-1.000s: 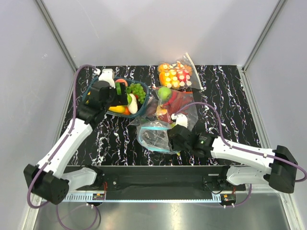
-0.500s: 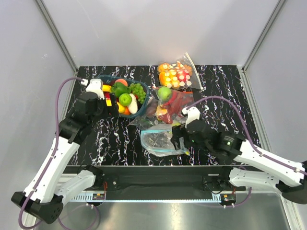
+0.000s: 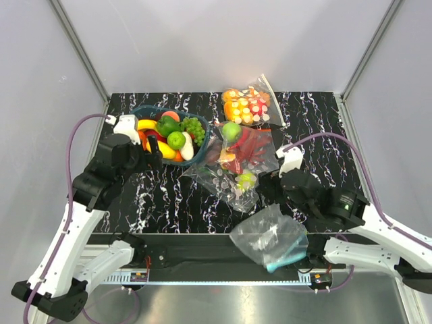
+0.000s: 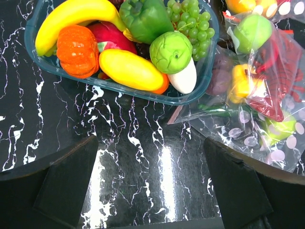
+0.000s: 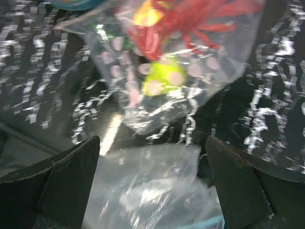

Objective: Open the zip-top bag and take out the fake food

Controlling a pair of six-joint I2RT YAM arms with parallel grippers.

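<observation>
The zip-top bag [image 3: 268, 236] is clear and crumpled, with its teal zipper strip toward the near edge, and lies over the table's front edge. It looks empty. In the right wrist view it is a blur [image 5: 147, 191] between the fingers. My right gripper [image 3: 268, 189] [image 5: 152, 186] is open, just beyond the bag, not gripping it. The fake food sits in a teal bin [image 3: 203, 125]: banana [image 4: 71, 16], orange [image 4: 76, 50], green round fruit [image 4: 170, 51]. My left gripper [image 3: 154, 150] [image 4: 150, 181] is open and empty, over bare table just in front of the bin.
A larger clear bag with red peppers [image 3: 244, 156] [image 4: 267, 86] [image 5: 186, 24] lies mid-table, to the right of the bin. A small bag of orange and red-white pieces [image 3: 248, 106] lies at the back. Grey walls close in both sides.
The zip-top bag has moved from the front middle of the table to the near edge. My right arm pulled back right. My left gripper drew back from over the bin.
</observation>
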